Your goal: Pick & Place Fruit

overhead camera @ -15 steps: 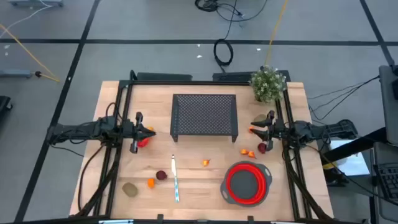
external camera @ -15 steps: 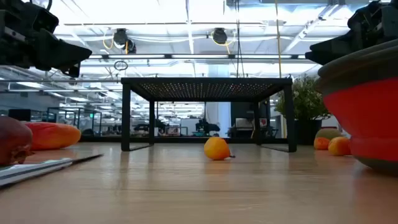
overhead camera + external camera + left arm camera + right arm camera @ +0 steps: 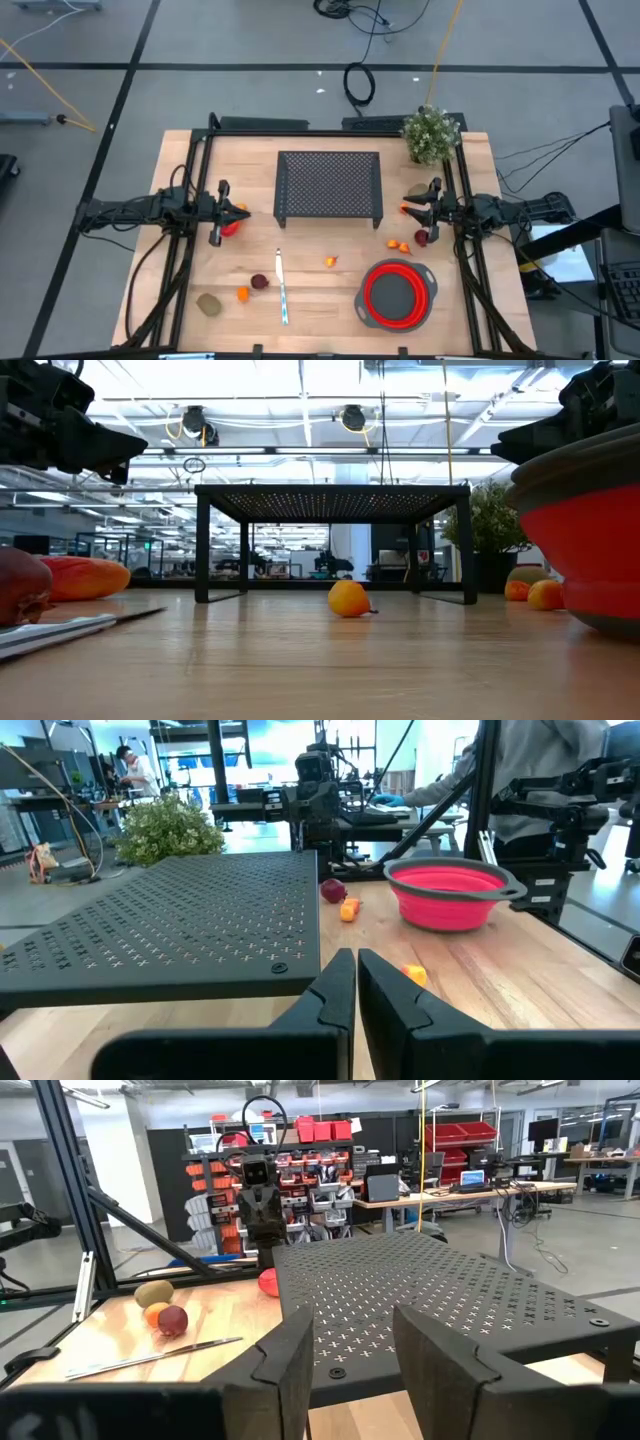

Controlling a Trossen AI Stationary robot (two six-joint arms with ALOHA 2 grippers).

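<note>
1. The pale wooden tabletop [image 3: 320, 300] carries everything, with one dark arm at each side edge.
2. The black perforated metal stand [image 3: 330, 187] sits between the two end effectors, towards the far side.
3. The round red collapsible bowl with a grey rim [image 3: 398, 294] lies near the right end effector, on its near side and a little inward.
4. The left end effector [image 3: 217, 214] hovers at the left edge, its fingers together and holding nothing.
5. The right end effector [image 3: 434, 212] hovers at the right edge, its fingers apart with nothing between them.
6. The silver knife with a pale handle [image 3: 282, 288] lies well inward of the left end effector, towards the near edge.
7. The large red-orange oval fruit [image 3: 233, 224] lies just beside the left end effector.
8. The brown-green kiwi-like fruit [image 3: 209, 304] rests well nearer the front edge than the left end effector.
9. A dark red-purple fruit [image 3: 260, 282] and a small orange one [image 3: 242, 294] lie between the kiwi-like fruit and the knife.
10. Another small orange fruit [image 3: 330, 262] sits mid-table, well apart from both end effectors.
11. Two tiny orange fruits [image 3: 398, 245] and a dark red one [image 3: 421, 238] lie just beside the right end effector.
</note>
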